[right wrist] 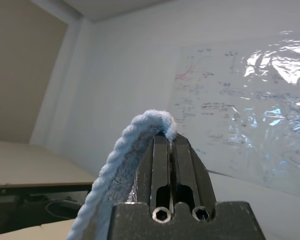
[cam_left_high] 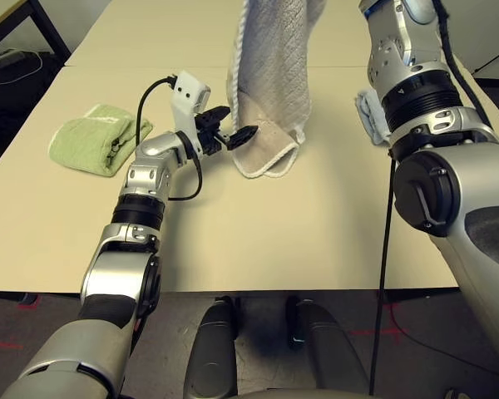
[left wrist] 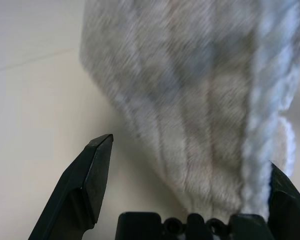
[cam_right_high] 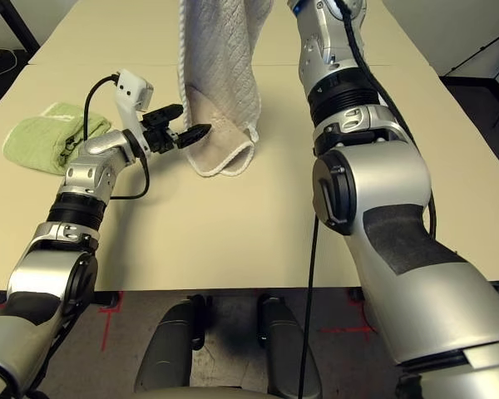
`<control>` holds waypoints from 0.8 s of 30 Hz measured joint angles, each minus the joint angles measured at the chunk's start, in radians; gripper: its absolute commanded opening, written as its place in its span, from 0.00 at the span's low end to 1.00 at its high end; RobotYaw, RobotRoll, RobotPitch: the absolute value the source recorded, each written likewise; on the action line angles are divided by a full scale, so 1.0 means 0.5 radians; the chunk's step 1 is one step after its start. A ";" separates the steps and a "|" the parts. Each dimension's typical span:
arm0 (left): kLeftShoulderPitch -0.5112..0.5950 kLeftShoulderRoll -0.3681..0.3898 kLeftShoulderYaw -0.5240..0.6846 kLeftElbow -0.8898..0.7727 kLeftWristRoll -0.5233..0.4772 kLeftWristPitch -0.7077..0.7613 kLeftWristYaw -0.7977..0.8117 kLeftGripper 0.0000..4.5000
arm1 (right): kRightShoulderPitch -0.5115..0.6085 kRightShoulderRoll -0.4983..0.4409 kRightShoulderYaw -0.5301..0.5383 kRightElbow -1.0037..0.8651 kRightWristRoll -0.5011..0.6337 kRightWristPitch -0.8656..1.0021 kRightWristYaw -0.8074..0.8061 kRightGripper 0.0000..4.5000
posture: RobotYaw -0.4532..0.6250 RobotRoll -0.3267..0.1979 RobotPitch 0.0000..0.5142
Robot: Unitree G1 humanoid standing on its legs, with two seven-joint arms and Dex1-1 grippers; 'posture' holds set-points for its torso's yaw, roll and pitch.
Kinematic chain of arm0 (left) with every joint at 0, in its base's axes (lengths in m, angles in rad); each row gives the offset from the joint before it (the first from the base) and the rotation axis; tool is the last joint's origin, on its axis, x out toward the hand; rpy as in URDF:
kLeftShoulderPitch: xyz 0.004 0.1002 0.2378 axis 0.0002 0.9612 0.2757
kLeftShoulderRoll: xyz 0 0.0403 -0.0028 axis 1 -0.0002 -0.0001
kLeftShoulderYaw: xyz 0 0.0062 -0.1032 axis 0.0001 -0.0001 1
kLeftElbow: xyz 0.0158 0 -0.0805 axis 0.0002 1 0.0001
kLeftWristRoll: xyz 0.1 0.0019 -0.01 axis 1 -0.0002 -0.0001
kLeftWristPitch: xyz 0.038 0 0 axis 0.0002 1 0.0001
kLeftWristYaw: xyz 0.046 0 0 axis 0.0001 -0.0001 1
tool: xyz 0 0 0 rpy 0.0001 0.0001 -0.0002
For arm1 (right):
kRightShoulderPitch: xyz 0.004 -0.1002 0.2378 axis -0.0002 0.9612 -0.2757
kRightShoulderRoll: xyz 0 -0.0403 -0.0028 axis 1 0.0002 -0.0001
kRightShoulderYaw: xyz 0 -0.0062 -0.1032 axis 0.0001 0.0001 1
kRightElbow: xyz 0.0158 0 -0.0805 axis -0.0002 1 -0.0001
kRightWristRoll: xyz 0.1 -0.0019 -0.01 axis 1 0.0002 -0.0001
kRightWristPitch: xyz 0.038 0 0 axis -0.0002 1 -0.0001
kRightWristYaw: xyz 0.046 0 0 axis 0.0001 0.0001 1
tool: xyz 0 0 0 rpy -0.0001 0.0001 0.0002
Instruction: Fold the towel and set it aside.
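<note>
While the towel (cam_left_high: 270,75) hung from above with its lower corner resting on the table (cam_left_high: 316,233), the left gripper (cam_left_high: 237,131) sat spread wide at its left edge, likely lining up a grab on the hanging corner for the fold. Green folded towel (cam_left_high: 100,137) lay far left, a light blue one (cam_left_high: 371,116) just behind the right arm, both apart from the work. Right eye view gave the same: left gripper's tips beside the towel's hem, touch unclear. Left wrist view had the cloth between the spread fingers (left wrist: 87,185), not pinched. Right wrist view showed the right gripper (right wrist: 171,145) clamped on the towel's corded edge, raised toward a white wall with a whiteboard (right wrist: 240,110); tabletop plain beige.
</note>
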 measured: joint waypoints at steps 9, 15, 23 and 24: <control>0.135 0.105 -0.005 -0.244 -0.021 0.253 -0.138 1.00 | -0.060 -0.014 -0.021 0.056 -0.019 -0.018 -0.039 0.01 | 0.54 0.62 0.34; 0.279 0.166 0.000 -0.503 -0.159 0.604 -0.268 1.00 | -0.067 -0.022 -0.024 0.094 -0.029 -0.028 -0.039 0.01 | 0.54 0.62 0.34; 0.294 0.178 0.028 -0.712 -0.333 0.932 -0.297 1.00 | -0.082 -0.022 -0.023 0.120 -0.058 -0.036 -0.081 0.01 | 0.53 0.62 0.36; 0.297 0.181 0.027 -0.712 -0.333 0.938 -0.297 1.00 | -0.086 -0.022 -0.023 0.123 -0.062 -0.037 -0.086 0.01 | 0.53 0.62 0.36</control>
